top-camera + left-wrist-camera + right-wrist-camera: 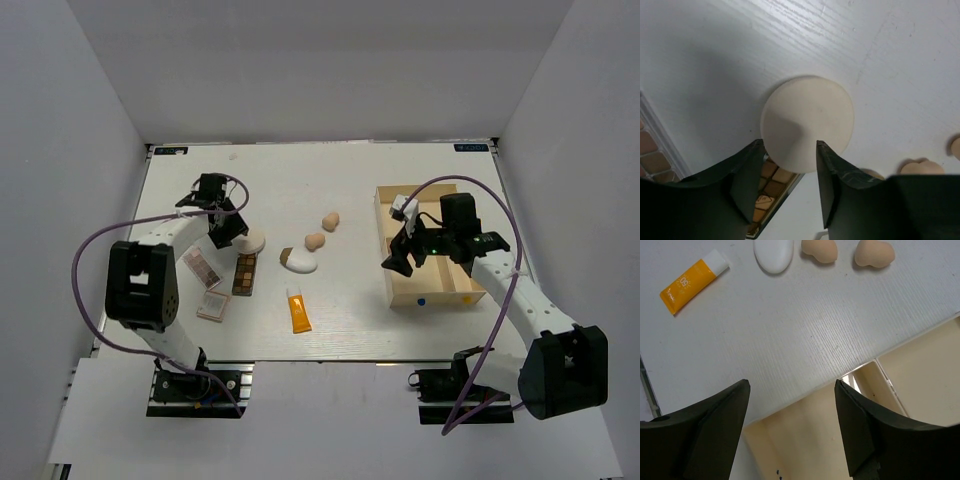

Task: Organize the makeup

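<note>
Left wrist view: left gripper [789, 150] jaws half-spread, clamping nothing, over near edge of round cream puff [807, 115]; brown eyeshadow palette [771, 182] just beside puff.
Right wrist view: right gripper [791, 390] wide, empty, above rim of pale wooden compartment box [920, 370].
Only top view shows square pinkish compact [213, 305].

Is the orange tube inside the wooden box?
No, the orange tube lies on the white table, well apart from the wooden box.
</note>
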### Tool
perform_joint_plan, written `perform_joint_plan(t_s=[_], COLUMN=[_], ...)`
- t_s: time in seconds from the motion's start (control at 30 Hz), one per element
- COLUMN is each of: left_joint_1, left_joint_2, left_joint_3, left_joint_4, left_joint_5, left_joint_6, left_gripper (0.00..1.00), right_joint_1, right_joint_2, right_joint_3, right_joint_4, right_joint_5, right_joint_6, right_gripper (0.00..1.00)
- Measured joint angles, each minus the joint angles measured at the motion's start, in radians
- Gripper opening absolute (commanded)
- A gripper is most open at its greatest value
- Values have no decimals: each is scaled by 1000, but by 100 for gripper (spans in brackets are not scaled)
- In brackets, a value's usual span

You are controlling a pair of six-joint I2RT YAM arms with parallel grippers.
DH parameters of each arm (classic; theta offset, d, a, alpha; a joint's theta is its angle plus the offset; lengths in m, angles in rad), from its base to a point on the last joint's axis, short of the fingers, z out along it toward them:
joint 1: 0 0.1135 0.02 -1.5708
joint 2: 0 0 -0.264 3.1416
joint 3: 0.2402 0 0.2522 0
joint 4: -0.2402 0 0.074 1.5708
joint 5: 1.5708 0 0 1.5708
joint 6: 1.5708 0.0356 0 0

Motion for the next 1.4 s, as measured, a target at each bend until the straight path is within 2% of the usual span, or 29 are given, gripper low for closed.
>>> perform_joint_plan(t_s=[0.3,0.4,0.53,0.73,1.1,1.4], left_joint_1=[0,0,1,2,3,-6], left_joint_2=[139,174,180,201,186,-66], left_joint_3=[73,87,95,121,165,171], left_joint_4=[-11,-21,-30,-51,-79,2], left_joint_5=[-6,-6,-3,6,20,134], left_joint_6=[9,10,11,24,50,44], left_gripper=[51,47,33,0,0,0], right_joint_1=[-1,-1,-1,-1,-6,-23], right_joint_2=[-1,0,1,2,2,1], right_joint_3=[-6,-6,-6,-6,-10,-27], right_joint_4=[3,4,6,8,10,71], right_joint_5=[18,21,22,27,36,114], right_joint_6=[0,0,0,1,1,74], right_gripper=[74,73,73,72,71,69])
